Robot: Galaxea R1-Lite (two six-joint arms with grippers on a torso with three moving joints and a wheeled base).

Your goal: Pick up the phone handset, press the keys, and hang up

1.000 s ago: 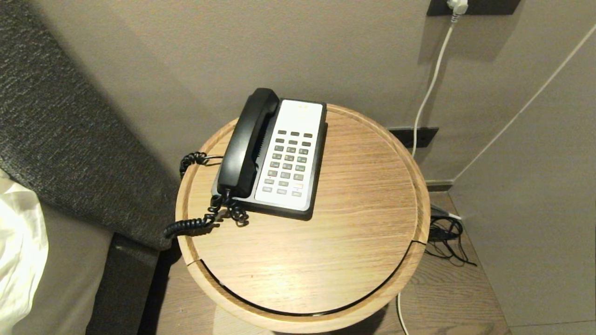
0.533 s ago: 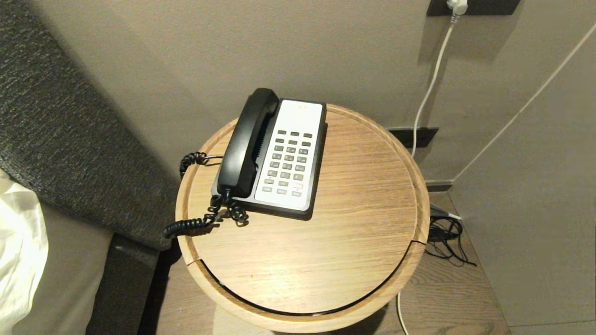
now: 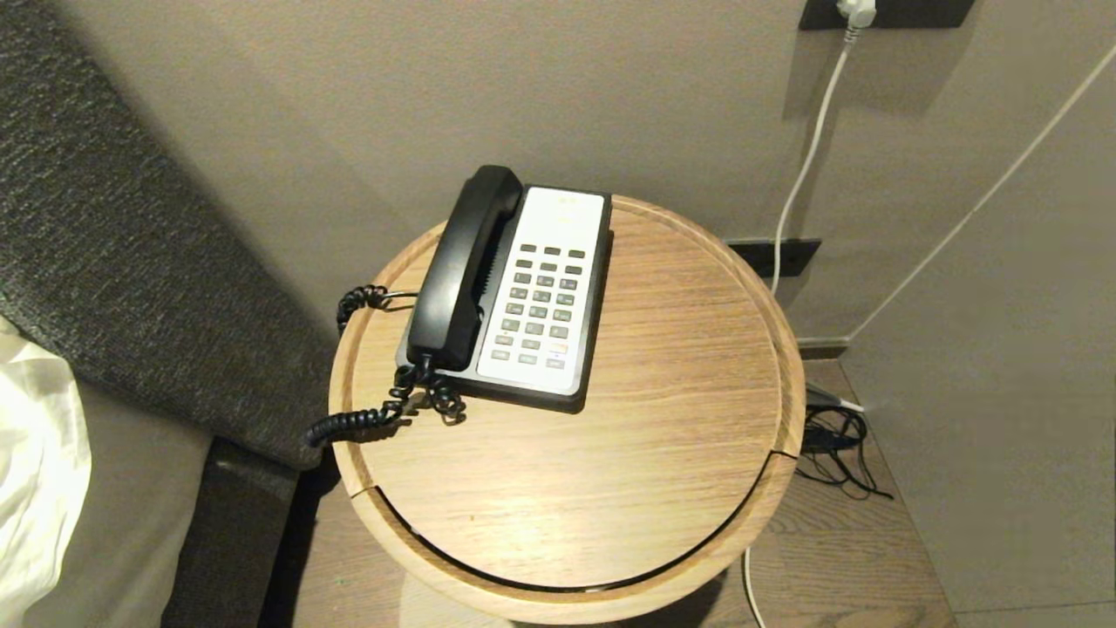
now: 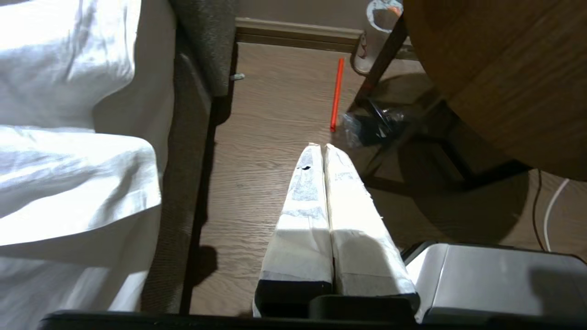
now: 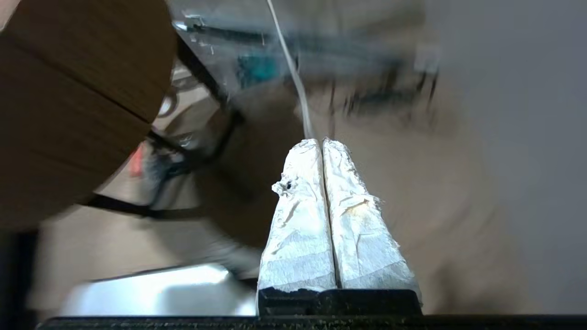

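The black phone handset (image 3: 462,266) lies in its cradle on the left side of the black-and-white phone base (image 3: 593,305), on the round wooden table (image 3: 680,392). Its coiled cord (image 3: 357,419) hangs over the table's left edge. The keys (image 3: 540,301) are rows of small grey buttons in the white faceplate, to the right of the handset. Neither arm shows in the head view. My left gripper (image 4: 320,145) is shut and empty, low beside the table, over the floor. My right gripper (image 5: 321,140) is shut and empty, low on the table's other side.
A dark padded headboard (image 3: 113,244) and white bedding (image 3: 35,462) stand left of the table. A white cable (image 3: 806,157) runs down the wall behind, and black cables (image 3: 837,445) lie on the floor at the right. An orange stick (image 4: 337,94) lies under the table.
Nothing has visibly changed in the head view.
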